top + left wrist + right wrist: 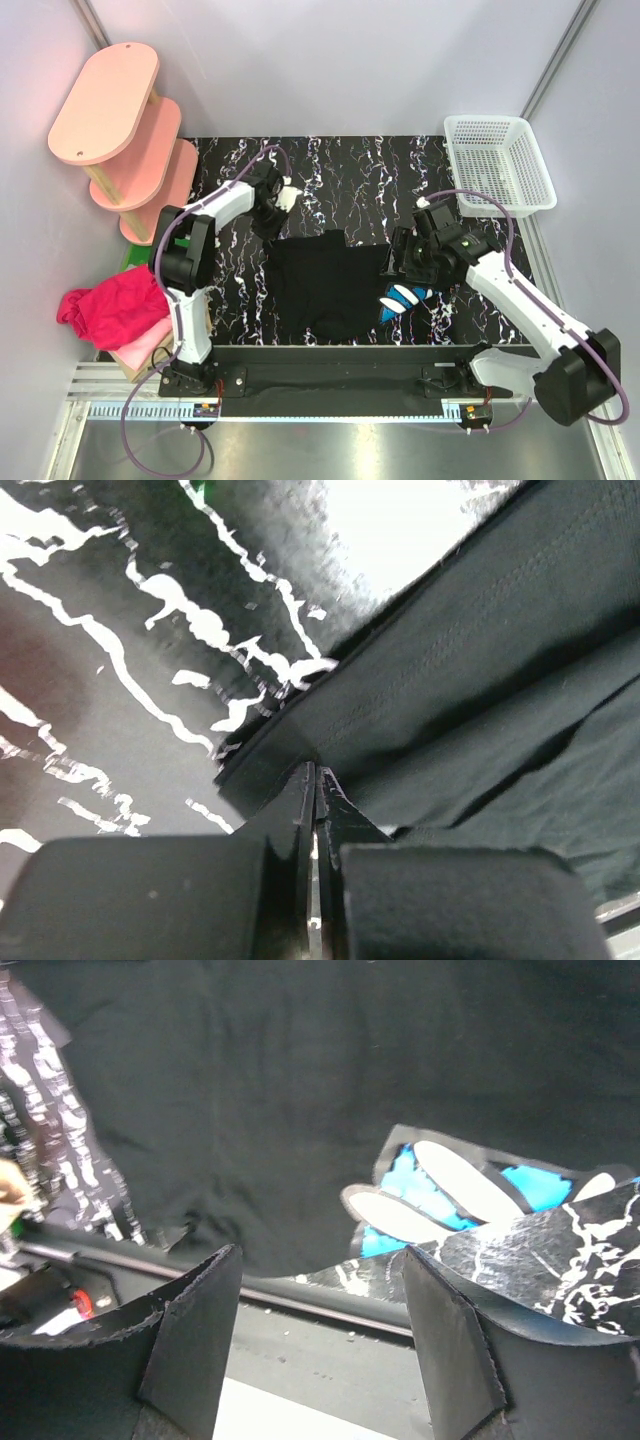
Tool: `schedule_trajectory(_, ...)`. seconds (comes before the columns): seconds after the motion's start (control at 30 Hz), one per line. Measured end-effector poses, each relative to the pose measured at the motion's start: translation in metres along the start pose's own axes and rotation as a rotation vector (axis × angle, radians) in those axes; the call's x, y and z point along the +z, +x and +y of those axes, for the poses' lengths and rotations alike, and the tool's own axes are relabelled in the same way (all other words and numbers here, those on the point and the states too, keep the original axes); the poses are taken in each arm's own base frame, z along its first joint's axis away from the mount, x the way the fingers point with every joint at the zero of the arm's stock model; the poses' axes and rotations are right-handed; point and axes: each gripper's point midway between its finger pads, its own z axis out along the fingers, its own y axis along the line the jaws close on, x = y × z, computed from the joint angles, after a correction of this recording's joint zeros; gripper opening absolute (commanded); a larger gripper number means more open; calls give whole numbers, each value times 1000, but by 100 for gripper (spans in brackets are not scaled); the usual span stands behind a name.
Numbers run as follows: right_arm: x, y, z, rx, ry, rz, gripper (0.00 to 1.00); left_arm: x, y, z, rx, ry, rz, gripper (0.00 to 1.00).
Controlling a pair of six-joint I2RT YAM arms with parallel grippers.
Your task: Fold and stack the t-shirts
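Observation:
A black t-shirt (325, 280) lies spread on the marbled table, with a blue and white print (401, 298) showing at its right edge. My left gripper (268, 226) is at the shirt's far left corner. In the left wrist view its jaws (316, 770) are shut, with the tips pinching the hem of the black t-shirt (470, 660). My right gripper (400, 262) hovers by the shirt's right side. In the right wrist view it (320, 1251) stands open and empty above the black t-shirt (250, 1090) and the print (450, 1195). A magenta t-shirt (110, 305) is bunched at the left on a pink one (145, 347).
A white plastic basket (497, 160) stands at the back right corner. A pink tiered shelf (120, 130) stands at the back left, with a bit of green (130, 258) below it. The table's near rail (340, 352) runs just in front of the shirt.

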Motion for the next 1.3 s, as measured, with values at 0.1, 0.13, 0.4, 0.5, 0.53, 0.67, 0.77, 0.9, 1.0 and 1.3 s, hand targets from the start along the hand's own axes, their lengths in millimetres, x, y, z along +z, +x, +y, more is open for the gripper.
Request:
schedule_trajectory(0.1,14,2,-8,-4,49,33,74,-16,2,11,-11,-14,-23,0)
schedule_trajectory(0.13,17,3,-11,-4,62,42,74,-25,2,19,-26,-22,-39,0)
schedule_trajectory(0.4,57,6,-22,-11,127,115,89,-93,30,82,-138,-141,-149,2)
schedule_trajectory(0.5,69,7,-34,-29,183,130,89,-92,40,67,-123,-107,-127,48)
schedule_trajectory(0.53,72,7,-37,-33,202,133,89,-88,40,57,-108,-91,-115,53)
schedule_trajectory(0.67,74,2,-39,-37,221,121,89,-63,33,5,13,-14,-55,70)
schedule_trajectory(0.77,71,-6,-32,-38,203,96,88,-42,30,-28,71,56,-9,72)
schedule_trajectory(0.9,61,-12,-25,-37,173,60,87,-21,38,-30,55,83,55,75)
schedule_trajectory(1.0,53,-16,-20,-35,147,33,86,-13,40,-23,33,79,77,77)
schedule_trajectory(1.3,39,-19,-9,-21,91,3,84,-17,14,-12,26,44,11,82)
